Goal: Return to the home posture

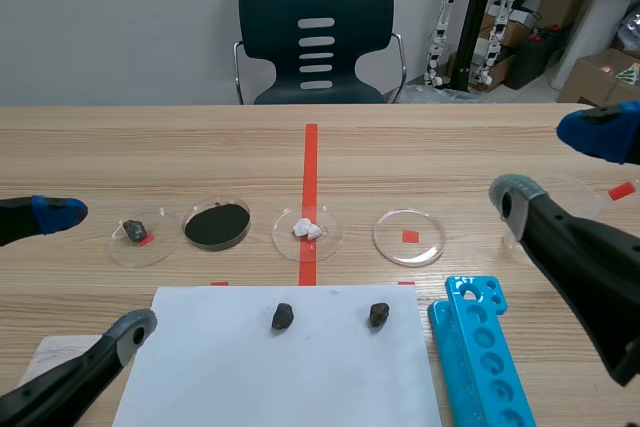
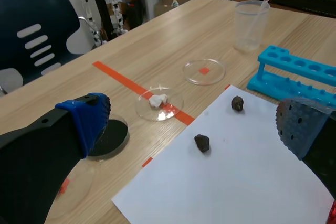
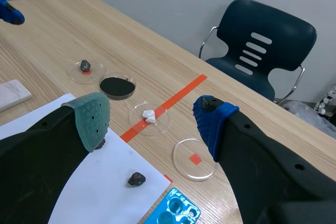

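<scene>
Left gripper (image 1: pixel 97 272): at the scene view's left edge, low, above the wooden table (image 1: pixel 150 147); jaws spread wide, blue pad above, grey pad below.
Right gripper (image 1: pixel 553 165): at the right edge, held higher; jaws about half open.
White paper sheet (image 1: pixel 330 377): lower centre, between the two arms, carrying two small dark stones (image 1: pixel 283 316) (image 1: pixel 378 314) side by side, apart.
Row of clear round dishes: above the sheet, from left to right, one with a small dark stone (image 1: pixel 165 247), one with black powder (image 1: pixel 240 207), one with white lumps (image 1: pixel 330 237) lying on the red tape line, one bare (image 1: pixel 430 247).
Blue plastic tube rack (image 1: pixel 480 347): lower right, just beside the sheet, under the right arm.
Clear plastic cup with a pipette (image 2: pixel 251 24): beyond the rack; in the scene view the right gripper partly hides it.
Dark plastic chair (image 1: pixel 316 32): top centre, behind the table.
</scene>
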You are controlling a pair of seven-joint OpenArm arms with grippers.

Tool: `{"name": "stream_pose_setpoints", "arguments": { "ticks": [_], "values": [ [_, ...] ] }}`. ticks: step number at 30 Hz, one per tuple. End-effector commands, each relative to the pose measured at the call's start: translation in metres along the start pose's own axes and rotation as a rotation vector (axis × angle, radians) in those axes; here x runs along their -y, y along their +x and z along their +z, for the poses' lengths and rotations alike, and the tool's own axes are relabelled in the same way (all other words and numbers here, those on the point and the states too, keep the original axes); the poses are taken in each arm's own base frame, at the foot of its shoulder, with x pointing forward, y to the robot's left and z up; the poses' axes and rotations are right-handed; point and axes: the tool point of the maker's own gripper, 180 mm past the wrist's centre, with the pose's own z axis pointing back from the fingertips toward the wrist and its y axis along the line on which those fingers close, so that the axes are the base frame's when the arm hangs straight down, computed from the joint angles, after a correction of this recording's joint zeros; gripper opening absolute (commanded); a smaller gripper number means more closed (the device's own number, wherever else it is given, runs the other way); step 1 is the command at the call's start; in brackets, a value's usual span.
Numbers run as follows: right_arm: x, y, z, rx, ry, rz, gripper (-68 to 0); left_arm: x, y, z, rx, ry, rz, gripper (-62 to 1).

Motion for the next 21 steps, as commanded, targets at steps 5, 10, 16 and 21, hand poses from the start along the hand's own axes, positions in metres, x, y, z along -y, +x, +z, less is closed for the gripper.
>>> {"name": "stream_pose_setpoints", "arguments": {
  "ticks": [5,10,16,21],
  "values": [
    [0.0015,0.0086,-0.001,0.031,-0.004,0.002,-32.6,0.0006,0.0275,-0.0077,0.085,-0.007,-0.029,1.4],
    [0.0015,0.0087,-0.001,0.031,-0.004,0.002,-32.6,0.0014,0.027,-0.0079,0.082,-0.011,-0.035,1.4],
    [0.0016,0.0088,-0.001,0.032,-0.005,0.002,-32.6,0.0021,0.0283,-0.0078,0.089,-0.015,-0.041,1.4],
    [0.0016,0.0088,-0.001,0.032,-0.005,0.002,-32.6,0.0021,0.0282,-0.0078,0.089,-0.015,-0.04,1.4]
  ]
}}
